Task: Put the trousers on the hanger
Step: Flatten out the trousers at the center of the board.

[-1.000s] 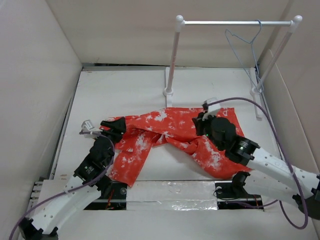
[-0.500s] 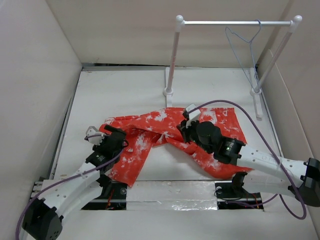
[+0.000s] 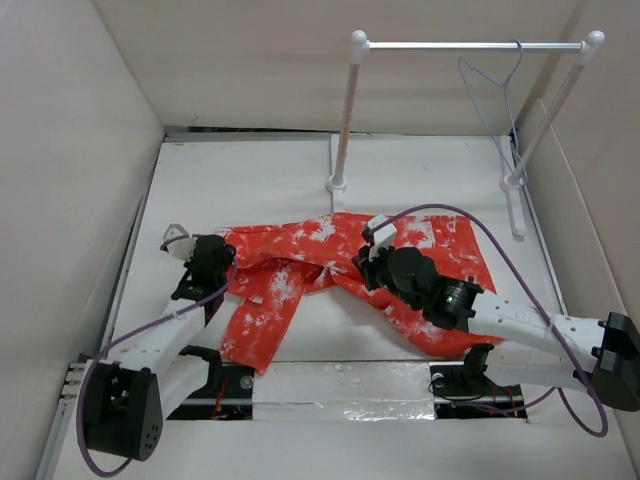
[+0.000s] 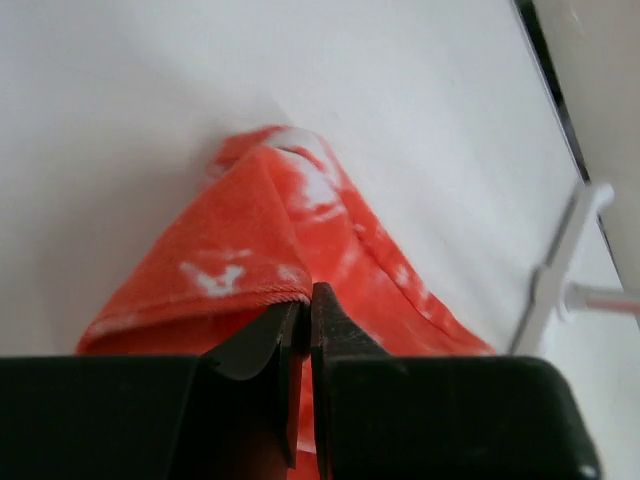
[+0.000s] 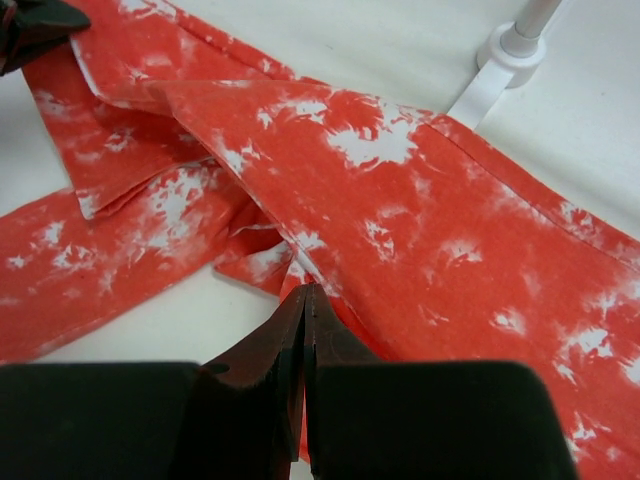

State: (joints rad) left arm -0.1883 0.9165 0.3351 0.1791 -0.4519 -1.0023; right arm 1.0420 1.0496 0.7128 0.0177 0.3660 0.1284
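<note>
I count one pair of trousers [image 3: 330, 262], one hanger [image 3: 492, 88], one rail stand [image 3: 470, 45] with two posts, and my two arms. The trousers lie spread on the table [image 3: 250, 185], waist end to the right and the two legs running to the left, one along the back and one slanting down towards the left arm's base. The hanger hangs by its hook at the right end of the rail, well apart from the trousers.

The left arm [image 3: 160, 335] reaches forward along the table's left side. The left gripper [image 3: 207, 252] sits low at the trousers' left edge. In the left wrist view its jaws are pressed together on a raised fold of the hem [image 4: 250, 250].

The right arm [image 3: 520, 320] stretches across the waist end towards the middle. The right gripper [image 3: 368, 262] has its jaws together, held up above a crease where the two legs meet. I cannot tell whether any cloth is caught between them.
</note>
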